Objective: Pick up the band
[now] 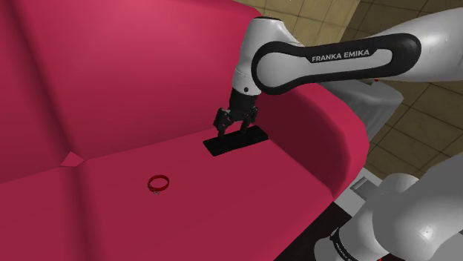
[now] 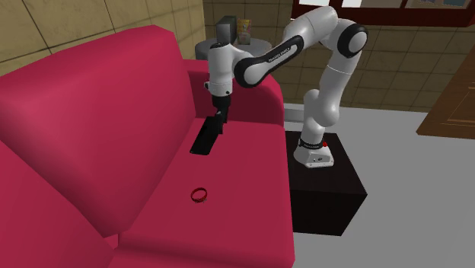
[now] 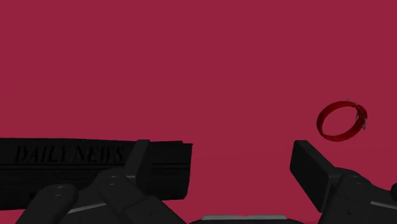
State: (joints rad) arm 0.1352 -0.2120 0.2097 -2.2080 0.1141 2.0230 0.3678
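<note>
Red sofa seat point(image 3: 191, 63) bears black "DAILY NEWS" paper point(image 3: 70, 159) beneath gaping pincer point(image 3: 219, 153), band point(image 3: 322, 122) apart.

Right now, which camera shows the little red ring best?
The wrist view: the red ring looks big and close there, its round shape clear. In the shoulder view and the second exterior view it is just a tiny ring lying on the red couch seat.

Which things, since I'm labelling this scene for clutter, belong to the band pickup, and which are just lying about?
Belongs to the job:
- red band, lying loose on the seat
- gripper, open, holding nothing

Just lying about:
- black "Daily News" paper, flat under the gripper
- red sofa, which bears both
</note>
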